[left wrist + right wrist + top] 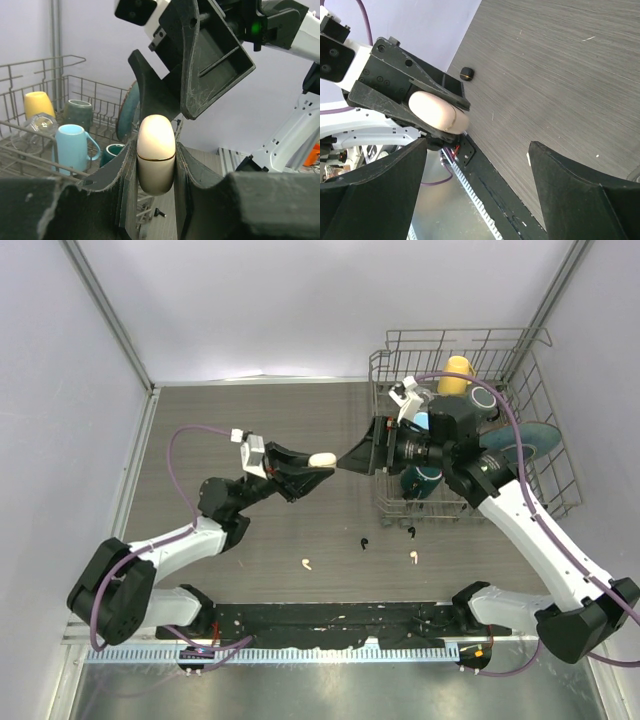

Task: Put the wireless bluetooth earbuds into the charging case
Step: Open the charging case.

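Left pincer (313,464) is clamping the shut cream charging case (156,155) in the air, while the right pincer (347,462), jaws standing apart, is hovering just in front of it, and two black earbuds (364,542) and two white earbuds (306,564) are lying loose on the tabletop (250,420), near the wire rack (460,332) holding mugs (72,150).

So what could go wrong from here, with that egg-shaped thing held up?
The closed charging case is smooth and rounded, pinched only at its sides by the left end effector; the open right end effector beside it could knock or twist it loose. The earbuds lying on the table are tiny and may skid when grasped.
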### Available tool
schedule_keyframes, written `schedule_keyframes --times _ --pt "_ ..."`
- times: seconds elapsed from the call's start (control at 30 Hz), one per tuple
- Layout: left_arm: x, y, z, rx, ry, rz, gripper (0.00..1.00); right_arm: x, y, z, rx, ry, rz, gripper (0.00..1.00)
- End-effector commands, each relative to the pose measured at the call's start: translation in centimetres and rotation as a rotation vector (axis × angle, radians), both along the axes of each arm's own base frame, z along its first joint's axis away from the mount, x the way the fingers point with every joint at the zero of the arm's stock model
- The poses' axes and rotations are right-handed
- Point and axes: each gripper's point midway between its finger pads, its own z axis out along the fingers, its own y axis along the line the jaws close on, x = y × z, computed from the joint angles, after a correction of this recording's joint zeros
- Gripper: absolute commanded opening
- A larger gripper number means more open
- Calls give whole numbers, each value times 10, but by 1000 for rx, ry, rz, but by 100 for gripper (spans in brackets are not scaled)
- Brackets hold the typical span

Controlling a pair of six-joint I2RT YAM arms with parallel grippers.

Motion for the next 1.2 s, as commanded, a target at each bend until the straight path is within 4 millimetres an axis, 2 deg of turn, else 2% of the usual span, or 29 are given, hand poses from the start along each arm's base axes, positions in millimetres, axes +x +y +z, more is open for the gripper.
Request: schedule_keyframes --times 0.0,0.23,0.43,0.7,0.9,1.17 --pt "-22 0 46 -127 -213 -42 0 -2 8 13 32 -69 78 88" --pt "-18 -10 42 -107 -225 -60 0 10 19 -7 28 -10 97 84" --pt "-15 -14 45 -106 -241 -59 0 15 16 -18 7 0 59 81" --pt "-30 -10 53 -111 -271 -92 0 19 15 -40 -22 39 31 76" --pt "-44 -8 48 -89 -281 -138 0 27 17 -30 17 40 38 76" --pt "-46 -8 42 -75 -281 -147 0 30 24 -13 151 80 74 77"
